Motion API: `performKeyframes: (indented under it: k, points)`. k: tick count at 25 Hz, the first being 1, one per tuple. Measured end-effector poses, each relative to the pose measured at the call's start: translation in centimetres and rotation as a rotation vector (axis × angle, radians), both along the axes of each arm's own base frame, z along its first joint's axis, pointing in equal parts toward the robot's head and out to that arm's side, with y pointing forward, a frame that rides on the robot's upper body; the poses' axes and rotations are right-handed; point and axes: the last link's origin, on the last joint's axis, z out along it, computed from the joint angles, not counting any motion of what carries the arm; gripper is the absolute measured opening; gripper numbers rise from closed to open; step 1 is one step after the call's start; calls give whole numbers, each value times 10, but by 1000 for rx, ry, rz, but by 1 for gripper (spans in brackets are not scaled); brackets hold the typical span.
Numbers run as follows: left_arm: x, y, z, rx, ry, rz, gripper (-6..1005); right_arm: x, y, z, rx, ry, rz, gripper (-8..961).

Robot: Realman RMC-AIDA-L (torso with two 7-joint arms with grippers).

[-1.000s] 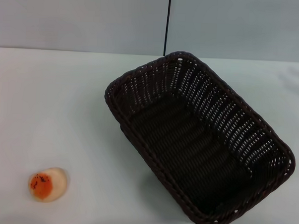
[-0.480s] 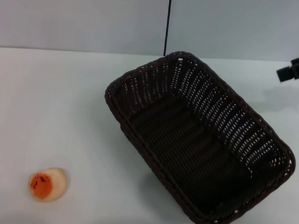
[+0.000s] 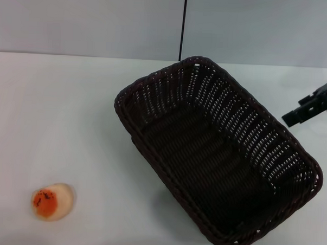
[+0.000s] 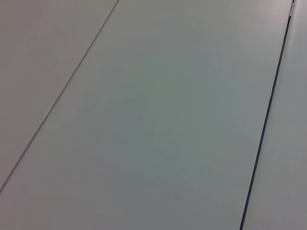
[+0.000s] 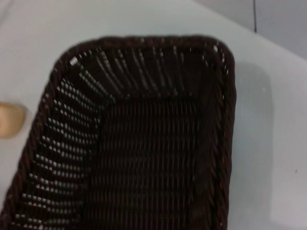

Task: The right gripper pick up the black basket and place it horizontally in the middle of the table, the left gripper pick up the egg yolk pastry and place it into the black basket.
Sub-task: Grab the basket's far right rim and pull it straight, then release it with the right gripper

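You are at the very start: nothing has been picked up or placed, so both halves of the task are left. The black basket (image 3: 216,152) sits skewed on the white table (image 3: 71,113), filling the centre and lower right of the head view, its long axis running diagonally from upper left to lower right rather than lying horizontally, and it is empty inside. The right gripper (image 3: 311,109) shows at the right edge of the head view, above and to the right of the basket's long far rim, apart from it and holding nothing; you only get a dark angular tip there, but its jaws are spread. The right wrist view looks down into the basket (image 5: 144,143) from one short end, without showing that arm's own fingers. The egg yolk pastry (image 3: 52,201) lies in the lower left of the head view, well apart from the basket, untouched; a pale edge of it (image 5: 10,120) peeps in at the left side of the right wrist view. The left gripper is not in any view, and its wrist camera shows only a plain grey panelled surface. As for materials, the basket is dark brown-black woven wicker, rectangular with rounded corners, sloped openwork sides that let light through, a tighter ribbed floor and a thick braided rim that looks like the natural grasping edge. The pastry is a small rounded cream bun with an orange-red speckled patch, likely soft, while the tabletop is flat, smooth and matte.
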Motion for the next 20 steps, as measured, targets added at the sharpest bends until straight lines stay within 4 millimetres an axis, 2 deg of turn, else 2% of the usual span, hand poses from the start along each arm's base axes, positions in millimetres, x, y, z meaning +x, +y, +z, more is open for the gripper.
performKeyframes:
  k: [8, 11, 20]
  points:
    - [-2, -1, 0, -3, -3, 12, 516, 8, -1, -33, -47, -66, -21, 755]
    - [-2, -2, 0, -4, -4, 12, 516, 8, -3, -39, -62, -67, -21, 754]
    - [-2, -2, -1, -4, -4, 16, 515, 11, -8, -51, -89, -72, -19, 670]
